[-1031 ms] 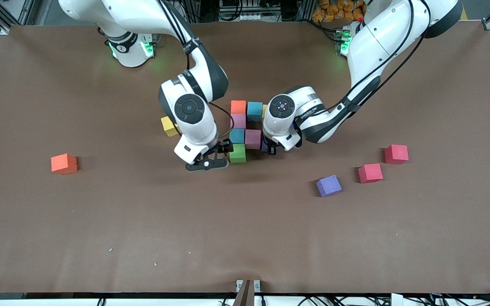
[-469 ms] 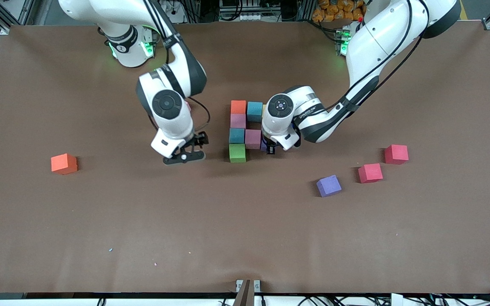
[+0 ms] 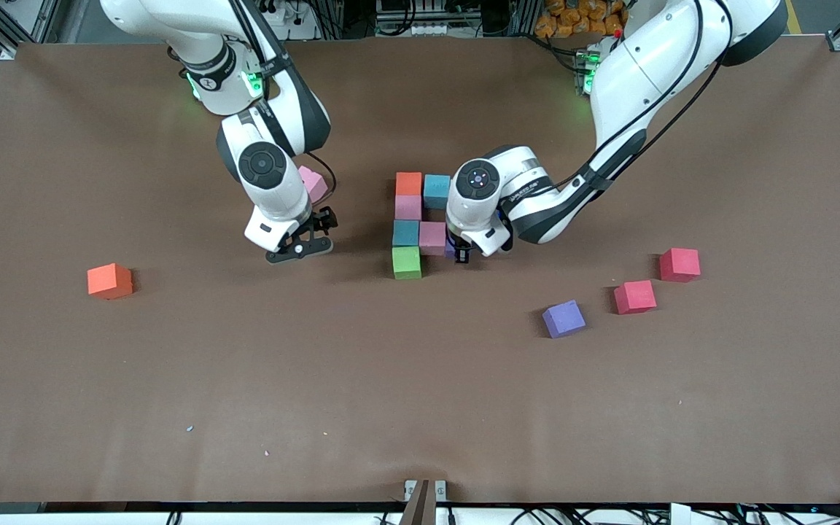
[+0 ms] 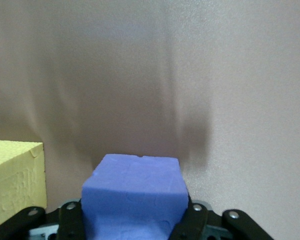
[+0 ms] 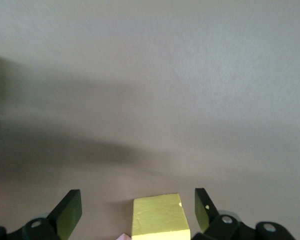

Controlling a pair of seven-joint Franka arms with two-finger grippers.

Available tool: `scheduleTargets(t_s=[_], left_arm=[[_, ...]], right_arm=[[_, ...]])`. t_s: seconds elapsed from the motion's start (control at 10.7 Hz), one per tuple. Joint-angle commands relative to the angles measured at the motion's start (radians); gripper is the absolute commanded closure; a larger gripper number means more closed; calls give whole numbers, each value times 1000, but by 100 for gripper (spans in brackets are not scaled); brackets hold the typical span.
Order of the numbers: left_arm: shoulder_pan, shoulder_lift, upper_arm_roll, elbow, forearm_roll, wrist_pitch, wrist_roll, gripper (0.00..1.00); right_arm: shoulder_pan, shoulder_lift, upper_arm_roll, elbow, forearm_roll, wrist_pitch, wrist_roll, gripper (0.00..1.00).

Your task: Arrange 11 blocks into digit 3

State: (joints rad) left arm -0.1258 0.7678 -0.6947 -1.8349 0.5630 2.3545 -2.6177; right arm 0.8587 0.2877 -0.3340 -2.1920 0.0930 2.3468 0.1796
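The partial digit 3 stands mid-table: orange (image 3: 408,183), blue (image 3: 436,191), mauve (image 3: 407,208), teal (image 3: 405,232), pink (image 3: 432,238) and green (image 3: 406,262) blocks. My left gripper (image 3: 461,253) is shut on a purple-blue block (image 4: 135,197), low beside the pink one; it peeks out in the front view (image 3: 451,249). A yellow block (image 4: 15,175) lies next to it. My right gripper (image 3: 297,245) is open, fingers (image 5: 72,207) on either side above another yellow block (image 5: 157,216), which the arm hides in the front view.
Loose blocks: pink (image 3: 312,183) by the right arm, orange (image 3: 109,281) toward the right arm's end, purple (image 3: 563,319) and two red (image 3: 634,297) (image 3: 679,264) toward the left arm's end. The table's front edge (image 3: 420,496) is far off.
My right gripper has left the green block and swung toward the right arm's end, over the yellow block, uncovering the pink one. My left gripper has barely shifted.
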Motion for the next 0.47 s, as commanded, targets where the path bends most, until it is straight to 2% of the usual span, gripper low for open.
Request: scheduleTargets(t_s=[0.0, 0.37], left_arm=[[-17, 8, 12, 17, 0, -9, -62, 0], [-3, -31, 6, 17, -2, -62, -64, 0]], right_arm=[[-15, -64, 1, -80, -19, 17, -50, 0], [-38, -56, -3, -118, -19, 42, -144, 0]])
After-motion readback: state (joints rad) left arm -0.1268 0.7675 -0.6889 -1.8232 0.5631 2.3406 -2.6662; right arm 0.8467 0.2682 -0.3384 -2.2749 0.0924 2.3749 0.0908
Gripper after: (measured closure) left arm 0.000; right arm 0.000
